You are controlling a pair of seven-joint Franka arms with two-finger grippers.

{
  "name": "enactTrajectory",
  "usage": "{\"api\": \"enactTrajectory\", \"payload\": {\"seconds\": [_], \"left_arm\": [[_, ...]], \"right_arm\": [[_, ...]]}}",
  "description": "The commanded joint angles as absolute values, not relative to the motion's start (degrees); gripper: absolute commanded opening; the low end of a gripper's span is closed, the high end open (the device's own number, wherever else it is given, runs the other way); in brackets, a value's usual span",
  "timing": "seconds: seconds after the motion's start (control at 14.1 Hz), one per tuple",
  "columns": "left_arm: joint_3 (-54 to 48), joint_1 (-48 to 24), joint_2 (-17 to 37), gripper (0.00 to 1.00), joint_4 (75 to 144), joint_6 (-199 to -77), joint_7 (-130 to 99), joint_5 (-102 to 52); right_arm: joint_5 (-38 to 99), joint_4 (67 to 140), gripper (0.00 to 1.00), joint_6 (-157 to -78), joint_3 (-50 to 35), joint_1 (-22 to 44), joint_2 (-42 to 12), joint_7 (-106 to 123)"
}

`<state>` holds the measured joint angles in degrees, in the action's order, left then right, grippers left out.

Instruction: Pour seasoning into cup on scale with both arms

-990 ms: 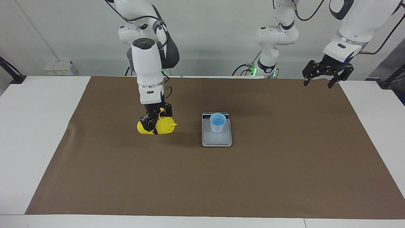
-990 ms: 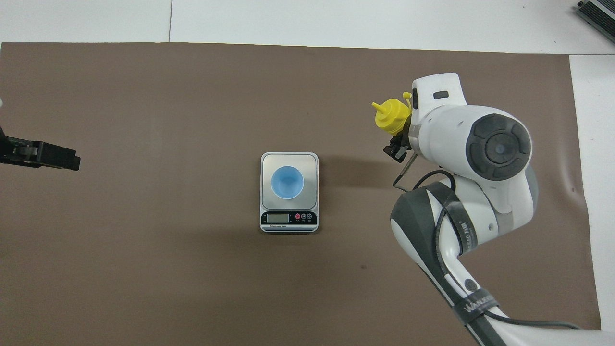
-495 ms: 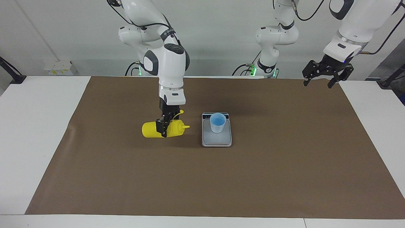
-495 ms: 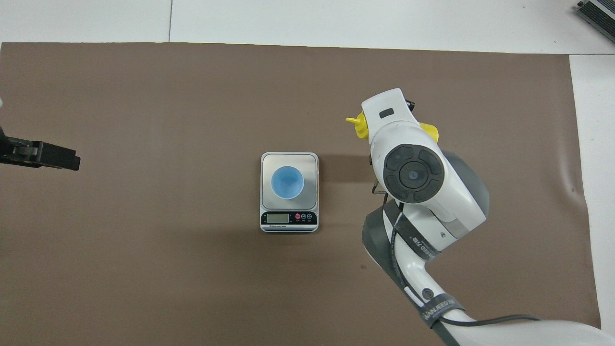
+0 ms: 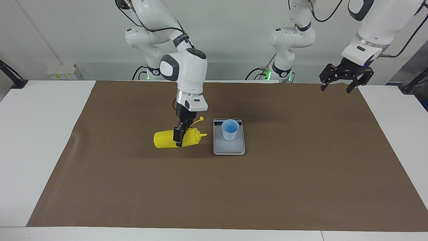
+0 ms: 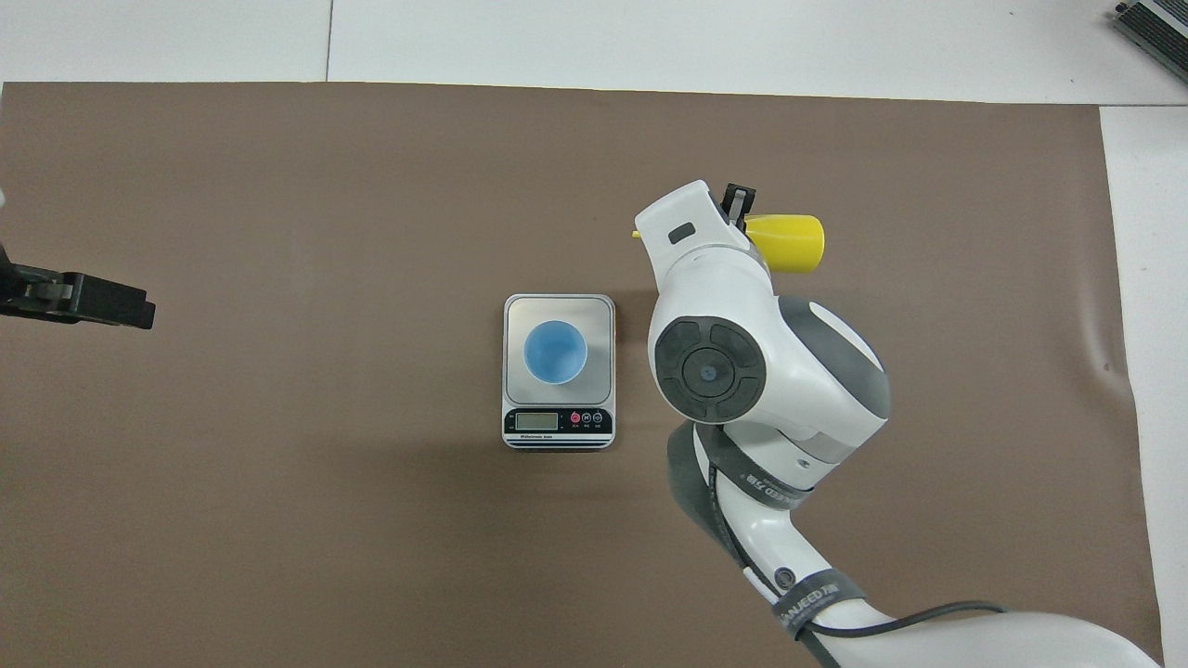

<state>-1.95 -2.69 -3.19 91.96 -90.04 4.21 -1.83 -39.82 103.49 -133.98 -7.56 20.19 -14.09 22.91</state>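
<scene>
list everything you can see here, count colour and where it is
yellow plastic squeeze bottle: 1, yellow, lying sideways in the right end effector, nozzle toward the scale
pale blue tapered cup: 1, pale blue, upright on the scale
silver-grey digital kitchen scale: 1, silver-grey, mid-mat
brown mat: 1, brown, covering the white table
right end effector: 1, black, shut on the bottle beside the scale
left end effector: 1, black, open, waiting raised over the mat's corner at the left arm's end
</scene>
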Motion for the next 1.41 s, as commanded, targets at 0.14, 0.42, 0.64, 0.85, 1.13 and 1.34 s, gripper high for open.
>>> {"api": "enactTrajectory", "payload": {"seconds": [0.14,0.42,0.64,0.85,1.13,1.34], "left_arm": [[-2.37,-2.02,-4.66,1.0,93.25,-89.47,4.57,-1.23],[-2.37,-2.02,-4.66,1.0,93.25,-89.47,4.48,-1.23],[-2.37,-2.02,-4.66,1.0,93.25,-89.47,4.57,-1.23],[-2.37,-2.02,-4.66,1.0,93.25,-89.47,4.57,-1.23],[-2.37,-2.02,-4.66,1.0,93.25,-89.47,4.57,-1.23],[-2.37,-2.02,-4.66,1.0,93.25,-89.47,4.48,-1.23]], "right_arm": [[-45.87,98.35,0.0,-130.09,-7.73,23.63,-17.66,21.09],[-52.34,97.47,0.0,-127.62,-7.65,27.07,-19.51,21.09],[-60.89,97.47,0.0,-123.76,-7.65,30.66,-21.09,21.09],[-65.74,98.08,0.0,-121.74,-7.73,31.64,-21.62,21.09],[-68.29,98.26,0.0,-117.96,-7.73,33.22,-21.88,21.09],[-71.01,99.93,0.0,-118.3,-7.73,34.19,-21.97,21.09]]}}
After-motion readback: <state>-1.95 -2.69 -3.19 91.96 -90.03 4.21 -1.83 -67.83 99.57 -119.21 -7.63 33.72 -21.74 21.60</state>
